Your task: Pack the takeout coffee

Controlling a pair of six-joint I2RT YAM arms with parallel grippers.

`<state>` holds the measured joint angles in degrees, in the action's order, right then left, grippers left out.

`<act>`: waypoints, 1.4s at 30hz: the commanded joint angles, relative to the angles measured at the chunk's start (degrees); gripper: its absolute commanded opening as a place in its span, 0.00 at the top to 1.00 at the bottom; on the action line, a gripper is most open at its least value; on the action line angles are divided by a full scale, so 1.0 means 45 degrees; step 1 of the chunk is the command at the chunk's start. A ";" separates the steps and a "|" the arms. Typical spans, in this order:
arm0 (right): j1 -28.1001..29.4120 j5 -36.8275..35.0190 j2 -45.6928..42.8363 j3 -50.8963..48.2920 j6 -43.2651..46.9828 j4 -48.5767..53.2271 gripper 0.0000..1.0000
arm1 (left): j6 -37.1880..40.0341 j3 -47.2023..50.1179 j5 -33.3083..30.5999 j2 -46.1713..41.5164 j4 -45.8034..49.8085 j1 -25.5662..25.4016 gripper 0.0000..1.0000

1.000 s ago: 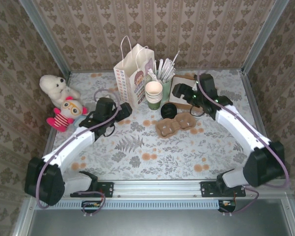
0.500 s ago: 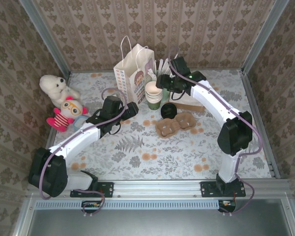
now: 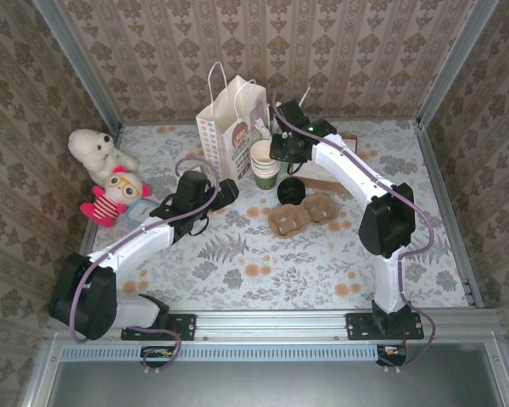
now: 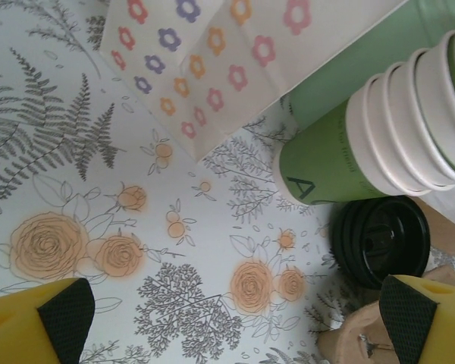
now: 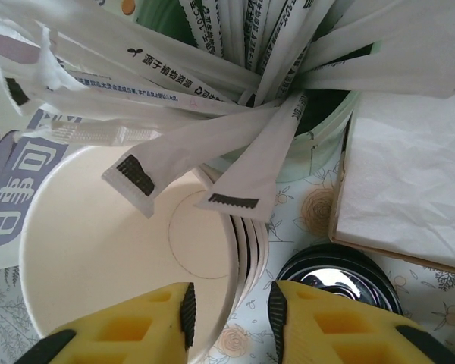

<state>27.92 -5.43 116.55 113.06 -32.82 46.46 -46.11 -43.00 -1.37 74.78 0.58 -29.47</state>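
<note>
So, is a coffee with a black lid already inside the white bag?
No, the black lids lie stacked on the table beside the cup stack.

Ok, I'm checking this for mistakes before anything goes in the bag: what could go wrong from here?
1. The right gripper has its jaws astride the rim of the stack of cream cups; it may lift more than one cup.
2. Wrapped straws hang over that rim and could get snagged or dragged out.
</note>
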 commanded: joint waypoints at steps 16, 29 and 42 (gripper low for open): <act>0.0125 -0.0493 0.1112 0.1632 0.0300 0.1037 0.80 | 0.1165 0.0591 0.0033 -0.0867 -0.0671 0.0446 0.00; 0.0165 -0.0889 0.1023 0.2058 0.0952 0.1395 0.94 | 0.0974 0.0615 0.0024 -0.0896 -0.0563 0.0592 0.00; 0.0274 -0.0897 0.0074 0.2336 0.1627 0.0925 1.00 | 0.0423 0.0500 0.1169 -0.0569 -0.0736 0.1072 0.00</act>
<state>28.45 -8.23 120.57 122.50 -27.33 51.35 -42.89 -40.47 1.78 71.92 -1.78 -25.54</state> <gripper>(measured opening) 0.071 0.992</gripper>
